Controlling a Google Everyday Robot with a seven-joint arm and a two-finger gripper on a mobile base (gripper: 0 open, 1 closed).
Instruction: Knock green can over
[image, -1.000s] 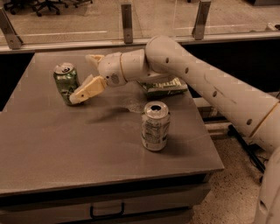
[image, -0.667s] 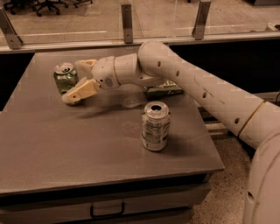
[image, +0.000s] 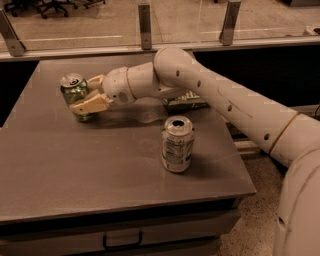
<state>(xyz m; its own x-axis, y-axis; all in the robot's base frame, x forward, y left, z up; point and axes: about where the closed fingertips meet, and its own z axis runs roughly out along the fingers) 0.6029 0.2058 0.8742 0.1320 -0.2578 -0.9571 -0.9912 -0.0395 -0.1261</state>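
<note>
The green can (image: 75, 94) stands at the far left of the grey table (image: 75, 165), leaning slightly to the left with its silver top showing. My gripper (image: 87, 95) reaches in from the right and its pale fingers (image: 90, 104) press against the can's right side and front. One finger lies across the can's lower front, the other sits behind near its top. The white arm stretches back to the right of the frame.
A silver-white can with printed label (image: 177, 144) stands upright at the table's middle right. A flat green chip bag (image: 186, 101) lies behind it, partly under my arm. A railing and glass run along the table's far edge.
My gripper has moved left and come up against the green can. The can now leans slightly left. The silver-white can has not moved.
</note>
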